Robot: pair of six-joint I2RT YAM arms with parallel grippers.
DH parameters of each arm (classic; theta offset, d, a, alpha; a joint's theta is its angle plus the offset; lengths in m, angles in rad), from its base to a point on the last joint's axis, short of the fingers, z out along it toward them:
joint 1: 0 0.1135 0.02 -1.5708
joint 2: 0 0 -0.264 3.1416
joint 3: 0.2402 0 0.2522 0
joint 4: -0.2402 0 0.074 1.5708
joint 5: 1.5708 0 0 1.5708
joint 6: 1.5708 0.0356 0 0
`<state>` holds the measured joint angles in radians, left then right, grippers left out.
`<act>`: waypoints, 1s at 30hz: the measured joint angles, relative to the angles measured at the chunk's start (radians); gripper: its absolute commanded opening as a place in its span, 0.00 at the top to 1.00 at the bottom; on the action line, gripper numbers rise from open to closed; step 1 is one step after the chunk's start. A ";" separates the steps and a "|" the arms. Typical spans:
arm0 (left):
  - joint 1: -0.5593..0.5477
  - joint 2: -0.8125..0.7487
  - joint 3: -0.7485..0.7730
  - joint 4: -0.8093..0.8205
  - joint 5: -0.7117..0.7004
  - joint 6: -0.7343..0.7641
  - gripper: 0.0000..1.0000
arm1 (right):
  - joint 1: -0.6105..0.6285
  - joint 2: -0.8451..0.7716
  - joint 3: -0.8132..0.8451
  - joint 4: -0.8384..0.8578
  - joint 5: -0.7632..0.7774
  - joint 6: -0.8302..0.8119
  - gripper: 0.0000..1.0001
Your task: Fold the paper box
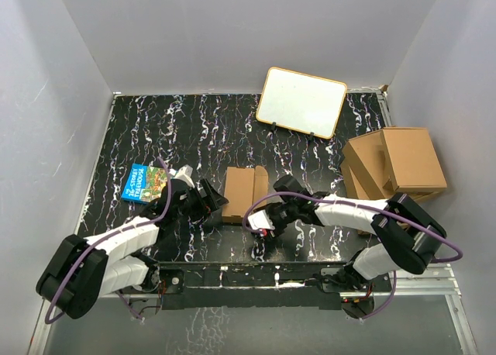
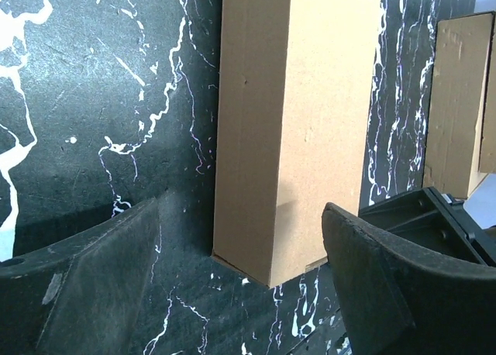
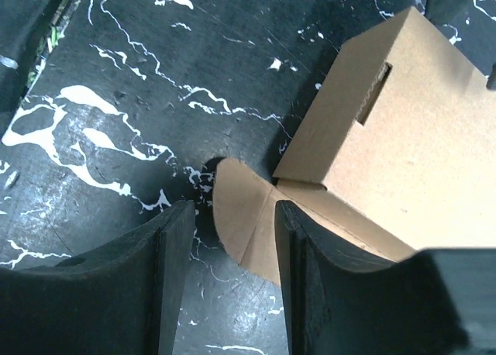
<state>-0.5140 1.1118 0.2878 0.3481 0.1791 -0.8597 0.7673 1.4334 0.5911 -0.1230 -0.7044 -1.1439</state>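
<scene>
The paper box [image 1: 244, 192] is a small brown cardboard box, partly folded, lying on the black marbled table in front of both arms. My left gripper [image 1: 213, 200] is open at its left near corner. In the left wrist view that corner of the box [image 2: 294, 122] sits between and beyond the spread fingers [image 2: 101, 285], untouched. My right gripper [image 1: 263, 222] is open at the box's near right end. In the right wrist view a rounded flap [image 3: 244, 208] lies flat on the table between the fingers [image 3: 310, 277], next to the slotted box wall [image 3: 403, 115].
A blue picture book [image 1: 146, 182] lies left of the left gripper. A white board [image 1: 301, 101] leans at the back. A pile of larger brown cardboard boxes [image 1: 395, 165] stands at the right and shows in the left wrist view [image 2: 465, 99]. Grey walls enclose the table.
</scene>
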 measured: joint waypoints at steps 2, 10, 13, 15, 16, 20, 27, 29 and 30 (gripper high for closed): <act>0.000 0.011 0.006 -0.005 0.000 0.003 0.18 | 0.013 0.002 0.000 0.004 0.002 0.003 0.54; 0.000 0.072 0.021 -0.001 0.019 0.014 0.22 | 0.029 0.025 0.000 0.028 0.023 0.032 0.64; 0.000 0.099 0.047 -0.004 0.028 0.027 0.24 | 0.029 0.028 0.000 0.038 0.030 0.054 0.68; 0.000 0.108 0.053 -0.003 0.032 0.034 0.25 | 0.029 0.028 0.000 0.048 0.035 0.072 0.70; 0.000 0.108 0.054 -0.004 0.033 0.037 0.25 | 0.029 0.028 0.000 0.051 0.039 0.079 0.72; 0.000 0.108 0.054 -0.005 0.034 0.042 0.27 | 0.023 0.028 0.000 0.057 0.048 0.113 0.76; 0.000 0.108 0.054 -0.005 0.033 0.048 0.31 | -0.011 0.028 0.000 0.074 0.050 0.164 0.81; 0.000 0.108 0.054 -0.005 0.033 0.049 0.32 | -0.019 0.028 0.002 0.075 0.050 0.181 0.82; 0.000 0.108 0.054 -0.006 0.033 0.051 0.32 | -0.023 0.028 0.003 0.075 0.048 0.190 0.83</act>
<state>-0.5140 1.2201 0.3416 0.3424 0.2123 -0.8082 0.7441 1.4612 0.5941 -0.0479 -0.6563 -0.9535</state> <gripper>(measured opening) 0.688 0.189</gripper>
